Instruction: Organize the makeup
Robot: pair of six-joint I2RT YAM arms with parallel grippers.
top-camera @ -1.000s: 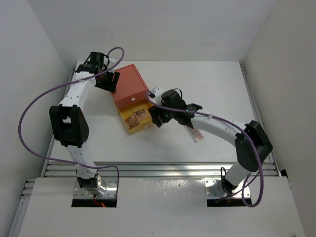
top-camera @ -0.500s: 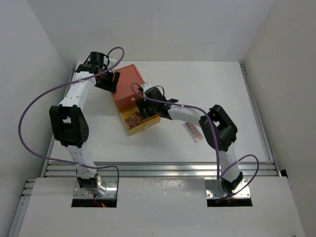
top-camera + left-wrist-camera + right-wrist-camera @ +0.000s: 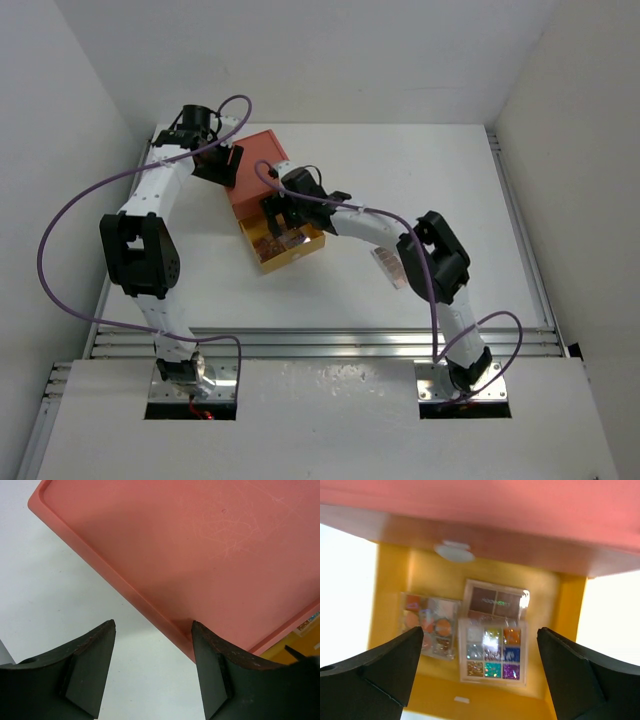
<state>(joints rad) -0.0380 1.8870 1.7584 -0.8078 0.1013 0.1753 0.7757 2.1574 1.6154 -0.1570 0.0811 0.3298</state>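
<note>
Eyeshadow palette with glitter pans (image 3: 492, 652) lies in the open yellow drawer (image 3: 395, 595), toward the drawer's front wall. Brown-pan palette (image 3: 496, 601) sits just behind it, nearer the orange box (image 3: 262, 175). The two touch, and the glitter one appears to overlap the brown one's edge. Peach-pan palette (image 3: 429, 626) lies flat just beside both, on the other half of the drawer floor. A white knob (image 3: 453, 551) shows on the box front above the drawer.

The box stands in the far-left part of the table (image 3: 200, 285), its drawer pulled out toward the near edge. A fourth, longer palette (image 3: 396, 272) lies outside on the table, right of centre and well apart from the drawer. It is partly covered by the right arm.

Right gripper (image 3: 480, 630) hangs directly over the drawer, fingers spread wide and empty, with all three palettes framed between them. Left gripper (image 3: 152, 625) is at the box's far-left side, fingers apart. One finger is over the lid and the other over bare table, with the lid's edge running between them. Whether either finger touches the box cannot be told.
</note>
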